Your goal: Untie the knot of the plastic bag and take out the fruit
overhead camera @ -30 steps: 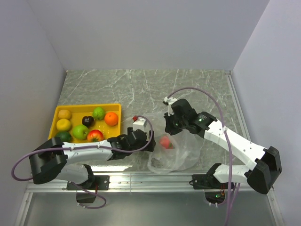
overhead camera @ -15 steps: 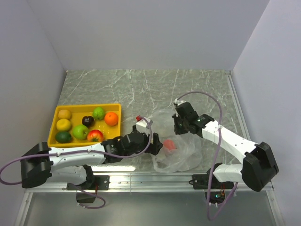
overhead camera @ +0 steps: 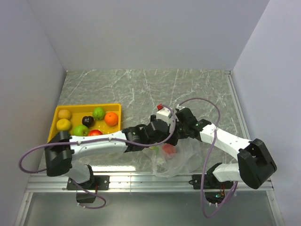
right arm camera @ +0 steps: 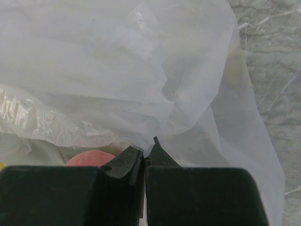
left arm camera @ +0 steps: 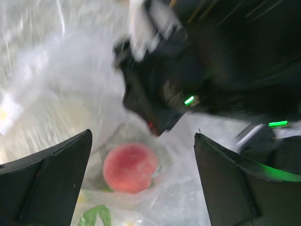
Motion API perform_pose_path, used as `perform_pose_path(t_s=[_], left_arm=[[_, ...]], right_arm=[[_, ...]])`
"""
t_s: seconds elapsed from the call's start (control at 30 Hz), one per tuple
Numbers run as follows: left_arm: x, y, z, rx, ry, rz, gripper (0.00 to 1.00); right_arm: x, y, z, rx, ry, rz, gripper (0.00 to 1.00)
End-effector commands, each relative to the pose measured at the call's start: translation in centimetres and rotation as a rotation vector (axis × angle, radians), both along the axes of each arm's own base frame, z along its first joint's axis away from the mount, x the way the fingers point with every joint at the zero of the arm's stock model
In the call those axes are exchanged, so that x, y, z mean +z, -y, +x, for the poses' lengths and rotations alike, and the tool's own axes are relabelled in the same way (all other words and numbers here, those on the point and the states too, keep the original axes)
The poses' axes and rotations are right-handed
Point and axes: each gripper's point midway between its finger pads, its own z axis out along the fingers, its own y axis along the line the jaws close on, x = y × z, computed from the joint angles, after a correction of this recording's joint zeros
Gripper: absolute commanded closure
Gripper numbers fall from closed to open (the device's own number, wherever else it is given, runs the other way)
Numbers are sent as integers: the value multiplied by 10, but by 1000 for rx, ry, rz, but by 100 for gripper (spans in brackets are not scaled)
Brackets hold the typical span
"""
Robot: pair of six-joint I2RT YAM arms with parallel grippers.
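Now the left gripper (left arm camera: 143, 141) hangs wide open over the fruit (left arm camera: 130, 167); right gripper (right arm camera: 143, 157) pinches the bag (right arm camera: 117, 70), apparently holding it up.

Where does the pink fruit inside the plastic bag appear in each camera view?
Top external: pink fruit low centre, inside the plastic bag.
Left wrist: lower centre-left, seen between the open left gripper's fingers.
Right wrist: bottom left, only its top showing, beside the shut right gripper.
Shared landmark: the crinkled plastic bag around it.
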Motion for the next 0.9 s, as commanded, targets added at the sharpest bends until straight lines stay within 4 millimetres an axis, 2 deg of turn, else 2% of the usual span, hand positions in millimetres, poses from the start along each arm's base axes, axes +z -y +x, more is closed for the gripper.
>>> perform_pose_path(t_s=[0.0,0.07,0.2,0.33,0.37,0.43,0.47,0.57,0.67,0.73,0.77,0.8,0.83,0.87], left_arm=[[-40,-2,-12,25,-85,110,5],[-61,-5,-17,37,-119,152,5],[-88,-8,-21,73,-185,171,5],[-101,6,-26,40,-217,173,4],[-116,8,-29,24,-236,210,3],[-124,12,-33,18,-251,250,1],[-138,12,-35,21,-265,285,1],[-151,16,-38,31,-286,301,1],[-152,17,-36,46,-285,295,6],[-146,16,-35,61,-279,288,17],[-136,15,-34,64,-270,271,23],[-133,10,-33,74,-263,271,35],[-127,9,-32,79,-257,260,40],[-111,7,-31,83,-245,229,46]], right_arm=[[7,0,11,-50,46,39,100],[4,2,10,-60,41,50,100],[0,3,10,-80,29,66,100],[-6,6,6,-91,18,65,100],[-7,6,6,-91,19,66,100],[-9,4,3,-88,4,80,100],[-10,4,3,-88,4,83,100],[-10,3,2,-88,2,91,100],[-10,4,1,-90,5,93,100],[-9,5,0,-91,8,93,100],[-8,6,0,-94,14,93,100],[-7,6,0,-95,18,92,100],[-7,8,0,-100,22,84,100],[-5,9,0,-101,29,87,100]])
